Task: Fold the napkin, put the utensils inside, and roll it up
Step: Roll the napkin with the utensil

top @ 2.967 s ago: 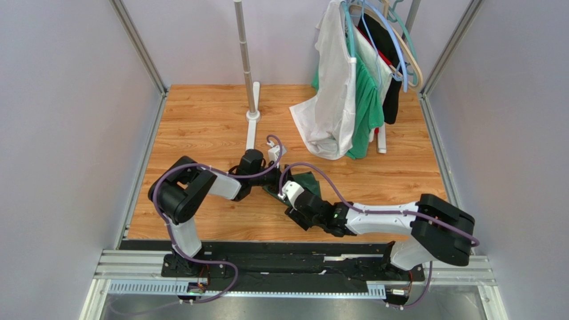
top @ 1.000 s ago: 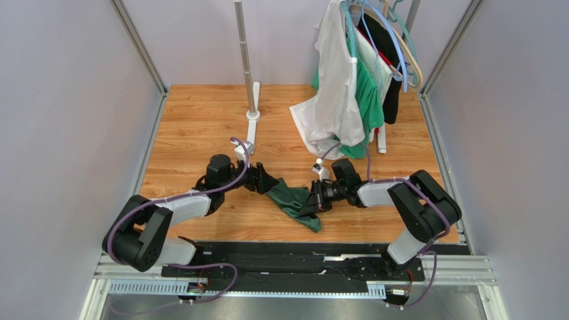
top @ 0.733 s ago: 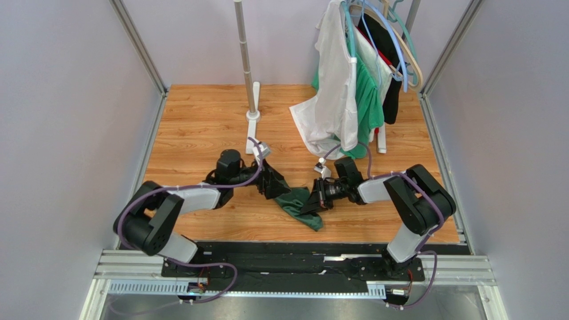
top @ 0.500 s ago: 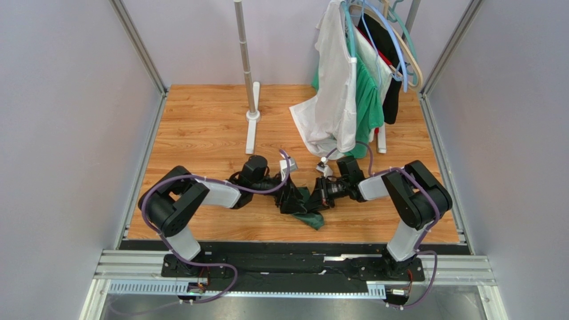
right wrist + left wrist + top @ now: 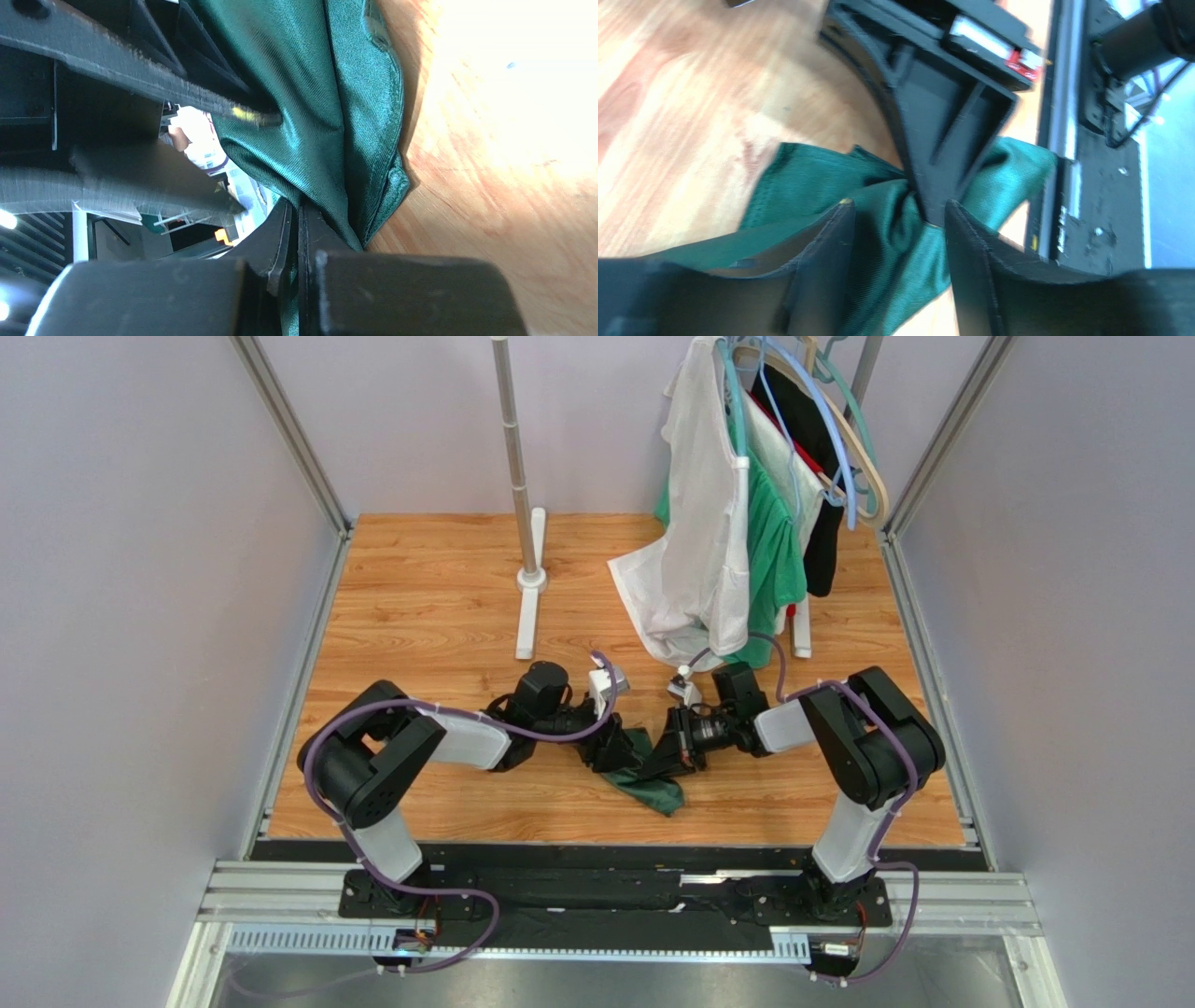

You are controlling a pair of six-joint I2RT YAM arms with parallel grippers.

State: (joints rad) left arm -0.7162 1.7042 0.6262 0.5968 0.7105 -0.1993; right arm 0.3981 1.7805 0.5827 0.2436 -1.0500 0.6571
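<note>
Right jaws pinch the one green napkin [image 5: 652, 784]; left jaws stand spread astride it.

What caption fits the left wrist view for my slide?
Left gripper, jaws apart, straddles the bunched napkin on the wooden table while the right gripper pinches it.

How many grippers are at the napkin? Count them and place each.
2. The left gripper straddles the napkin from the left, fingers apart; the right gripper, opposite, is shut on it. Neither is hidden.
</note>
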